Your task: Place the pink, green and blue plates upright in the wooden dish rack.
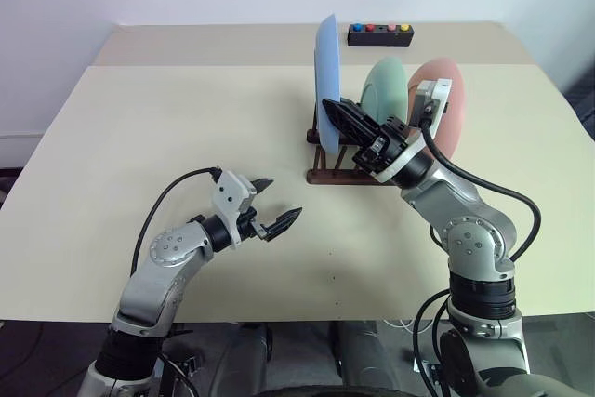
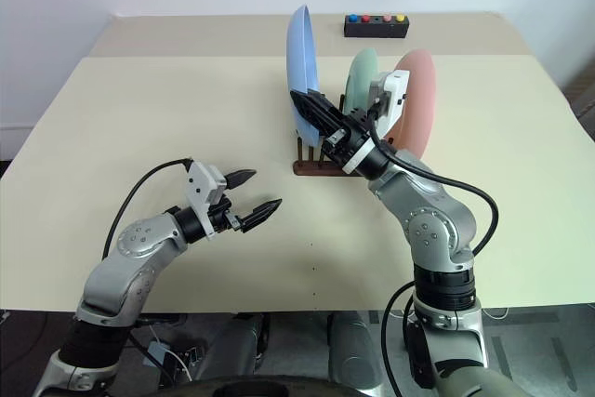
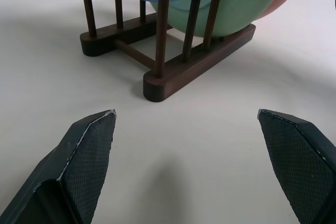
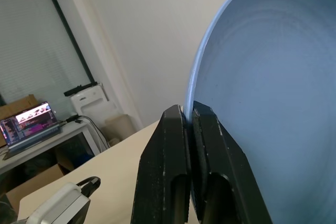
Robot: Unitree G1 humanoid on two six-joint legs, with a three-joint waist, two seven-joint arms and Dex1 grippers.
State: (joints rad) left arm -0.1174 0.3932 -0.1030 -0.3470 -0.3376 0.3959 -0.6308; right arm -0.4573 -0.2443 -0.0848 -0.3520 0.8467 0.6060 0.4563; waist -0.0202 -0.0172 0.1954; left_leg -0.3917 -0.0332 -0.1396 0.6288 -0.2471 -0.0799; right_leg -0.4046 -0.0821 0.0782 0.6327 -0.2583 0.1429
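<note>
Plates stand in the wooden dish rack [image 1: 339,163], which we see near the middle of the cream desk [image 1: 167,118], a little toward the robot's right. We find the blue plate [image 1: 326,70] upright at the rack's left end, its lower part among the thin pegs; the green plate [image 1: 384,88] stands beside it, and the pink plate [image 1: 446,104] stands at the right end. In the left wrist view we can see the curved lower edges of the blue and green plates resting between the two dark rails. Our right end effector [image 1: 337,114] reaches in from the near right and is closed on the rim of the blue plate: in the right wrist view we see its two black fingers [image 4: 163,150] pressed together with the thin blue edge pinched between them. Our left end effector [image 1: 278,204] hangs just above the bare desk in front of the rack, apart from it, its two fingers spread wide with nothing between them; they point toward the rack's near end. At the far edge of the desk, behind the rack and well apart from it, we note a small black box [image 1: 379,35] bearing coloured buttons. We also see a black cable [image 1: 483,188] looping from the right wrist back along that arm.
</note>
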